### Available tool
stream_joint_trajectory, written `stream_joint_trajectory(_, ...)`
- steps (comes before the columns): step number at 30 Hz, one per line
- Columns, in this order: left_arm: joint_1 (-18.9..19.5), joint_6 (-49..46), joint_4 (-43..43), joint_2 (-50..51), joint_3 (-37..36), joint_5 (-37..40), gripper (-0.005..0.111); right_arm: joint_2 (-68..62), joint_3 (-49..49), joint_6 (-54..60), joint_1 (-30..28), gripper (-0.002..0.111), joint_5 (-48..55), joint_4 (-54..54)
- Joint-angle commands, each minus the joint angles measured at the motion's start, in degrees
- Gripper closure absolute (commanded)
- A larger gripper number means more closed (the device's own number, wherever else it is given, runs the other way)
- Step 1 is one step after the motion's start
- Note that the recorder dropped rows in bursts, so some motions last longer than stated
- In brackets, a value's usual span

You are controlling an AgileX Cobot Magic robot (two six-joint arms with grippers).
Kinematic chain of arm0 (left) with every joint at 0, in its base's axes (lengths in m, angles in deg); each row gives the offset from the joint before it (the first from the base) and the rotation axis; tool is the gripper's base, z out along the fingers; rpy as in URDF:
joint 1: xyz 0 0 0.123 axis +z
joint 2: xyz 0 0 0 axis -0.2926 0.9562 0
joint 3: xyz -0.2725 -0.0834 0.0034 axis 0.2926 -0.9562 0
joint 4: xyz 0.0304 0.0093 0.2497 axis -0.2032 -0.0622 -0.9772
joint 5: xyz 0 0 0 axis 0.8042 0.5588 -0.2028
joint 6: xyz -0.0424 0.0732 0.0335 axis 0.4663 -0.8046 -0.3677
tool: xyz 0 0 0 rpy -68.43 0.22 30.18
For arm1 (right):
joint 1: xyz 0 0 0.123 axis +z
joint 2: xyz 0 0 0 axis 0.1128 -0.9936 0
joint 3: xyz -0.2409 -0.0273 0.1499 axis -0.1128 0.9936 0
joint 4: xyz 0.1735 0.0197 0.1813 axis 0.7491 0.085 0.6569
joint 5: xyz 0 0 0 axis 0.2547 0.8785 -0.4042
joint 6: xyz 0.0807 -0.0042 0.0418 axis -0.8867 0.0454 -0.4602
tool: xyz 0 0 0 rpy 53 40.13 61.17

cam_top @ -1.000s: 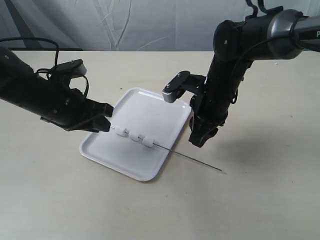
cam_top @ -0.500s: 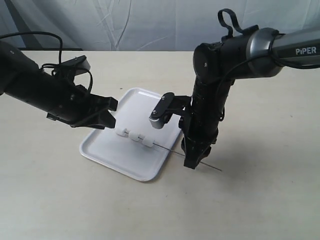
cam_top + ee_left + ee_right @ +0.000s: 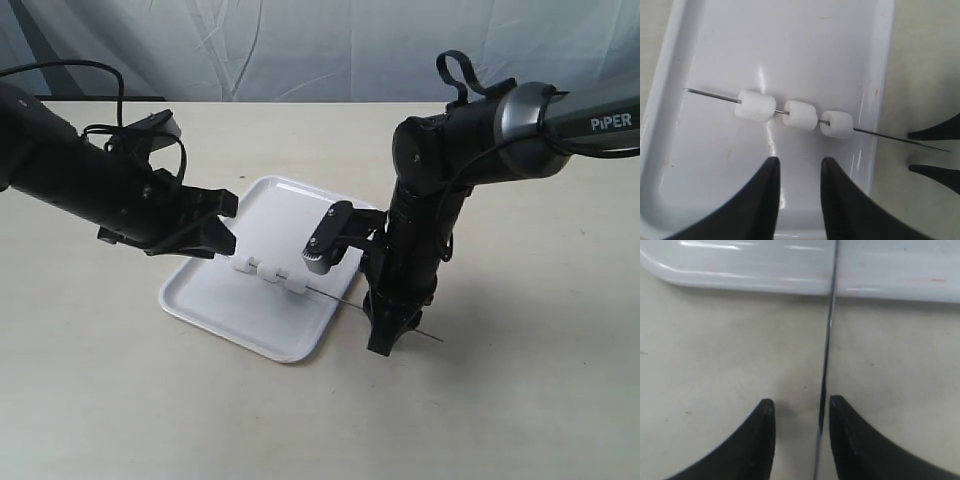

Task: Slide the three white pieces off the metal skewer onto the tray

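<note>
Exterior view: a beige table with a flat white tray near its middle and a black robot arm on each side. Three small white pieces sit in a row on the tray floor, all threaded on a thin metal skewer. The skewer lies slanted. One end is over the tray, and the other runs past the tray's rim and out over the table on the right side.

The left gripper reaches in low from the left and sits just beside the row of pieces, at the end farthest from the right arm. The right gripper points steeply down at the bare part of the skewer just outside the tray.

Left wrist view: the three pieces are spaced slightly apart, with short lengths of skewer showing between them. The left gripper has its two dark fingers moderately spread with nothing between them. They are to one side of the skewer, opposite the middle piece, with bare tray in between. Beyond the rim, the right gripper has one fingertip on each side of the skewer's far end.

Right wrist view: the right gripper has its fingers parted, and the skewer runs down the gap between them. The skewer lies close against one finger and clear of the other, so the fingers are not pinching it. The tray's rim crosses the frame beyond the fingertips.
</note>
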Motion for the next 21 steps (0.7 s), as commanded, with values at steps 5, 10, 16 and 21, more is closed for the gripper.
stream_joint_trajectory(5,-0.14,0.01,2.58,0.22,0.23,1.01,0.078,0.08,0.20,0.12,0.09,0.073,-1.00,0.06)
stream_joint_trajectory(10,-0.14,0.01,2.55,0.12,0.23,1.23,0.078,0.08,0.20,-0.14,0.09,0.073,-0.98,-0.16)
stream_joint_trajectory(16,-0.14,0.01,2.55,0.12,0.23,1.69,0.078,0.08,0.20,-1.41,0.09,0.083,-1.81,-0.82)
stream_joint_trajectory(21,-0.14,0.01,2.33,0.12,0.23,2.22,0.078,0.08,0.20,-1.64,0.09,0.105,-0.99,-1.26)
